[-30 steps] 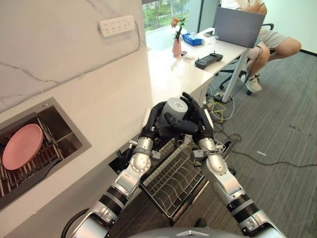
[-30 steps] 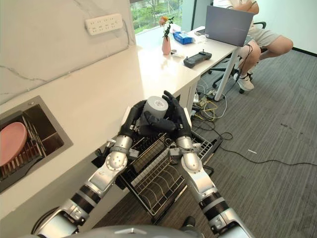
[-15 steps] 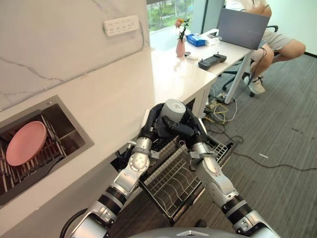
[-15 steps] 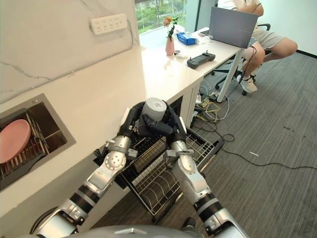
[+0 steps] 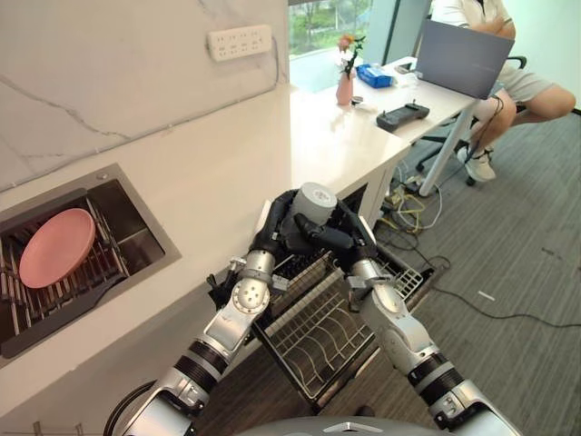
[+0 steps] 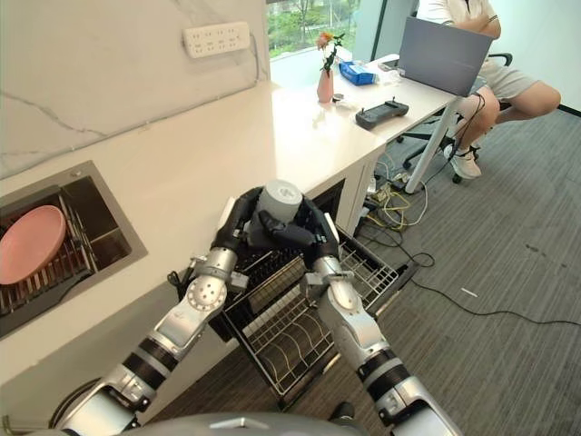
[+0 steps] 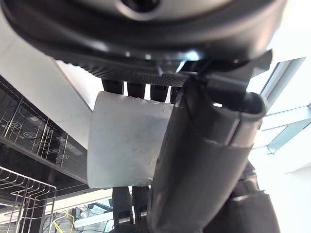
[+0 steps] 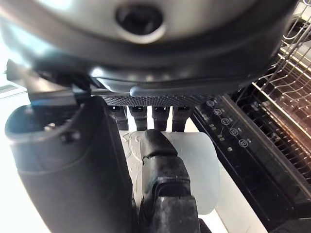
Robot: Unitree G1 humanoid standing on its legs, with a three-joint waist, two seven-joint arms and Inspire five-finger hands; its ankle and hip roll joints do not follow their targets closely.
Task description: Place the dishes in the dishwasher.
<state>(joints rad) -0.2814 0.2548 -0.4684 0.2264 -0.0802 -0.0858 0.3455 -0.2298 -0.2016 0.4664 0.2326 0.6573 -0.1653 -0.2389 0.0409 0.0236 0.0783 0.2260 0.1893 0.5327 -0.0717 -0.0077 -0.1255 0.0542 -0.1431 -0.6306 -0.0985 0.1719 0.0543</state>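
A pale grey cup (image 5: 314, 200), bottom up, is held between both hands above the open dishwasher's pulled-out wire rack (image 5: 320, 334), just off the counter's edge. My left hand (image 5: 276, 229) wraps it from the counter side; its fingers curl behind the cup (image 7: 121, 145) and its thumb (image 7: 194, 160) lies across the front. My right hand (image 5: 343, 240) clasps the other side, thumb (image 8: 163, 194) pressed on the cup (image 8: 201, 165). A pink plate (image 5: 56, 247) stands in the sink's drying rack (image 5: 27, 309) at the left.
The white counter (image 5: 218, 191) runs along the marble wall with a socket strip (image 5: 240, 42). Farther on stand a pink vase (image 5: 345, 89), a blue box (image 5: 375, 74), a black controller (image 5: 403, 116) and a laptop (image 5: 461, 58), with a person (image 5: 536, 91) seated there. Cables (image 5: 413, 204) lie on the carpet.
The camera has shifted. Both hands keep the cup and have sunk a little towards the rack; the right hand's fingers, spread before, now wrap closer round it.
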